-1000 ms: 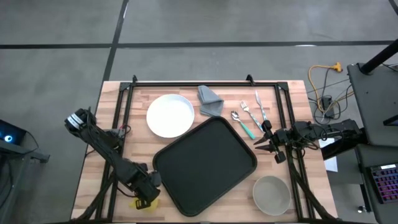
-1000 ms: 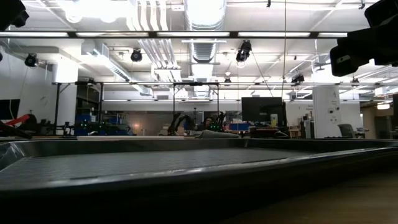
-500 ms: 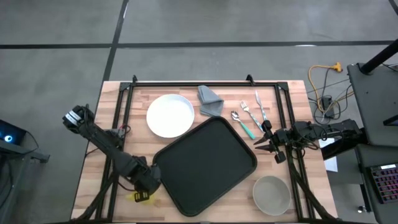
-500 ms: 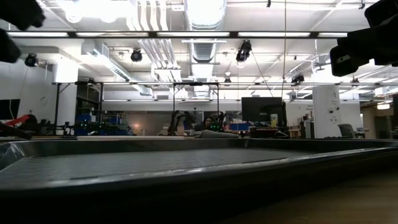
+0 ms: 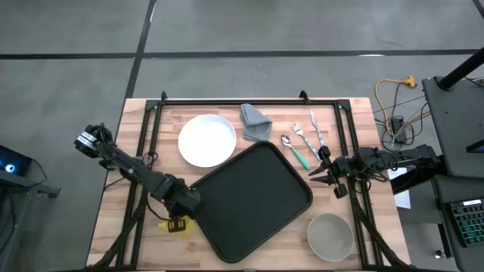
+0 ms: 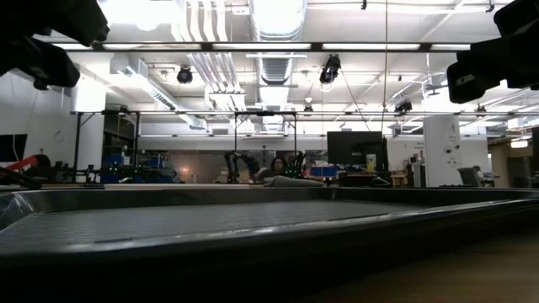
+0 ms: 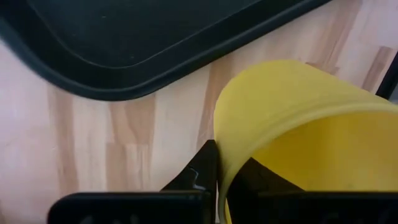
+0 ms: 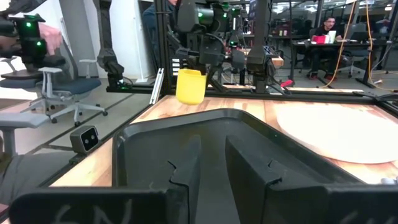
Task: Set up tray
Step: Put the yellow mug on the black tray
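With my left gripper clamped on the yellow cup's rim beside the tray, I judge placement is next — right gripper waits, fingers slightly apart, empty.

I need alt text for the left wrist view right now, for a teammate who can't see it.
The left gripper is shut on the rim of a yellow cup, which fills much of the frame. Beyond it, a rounded corner of the black tray lies on the light wooden table, apart from the cup.
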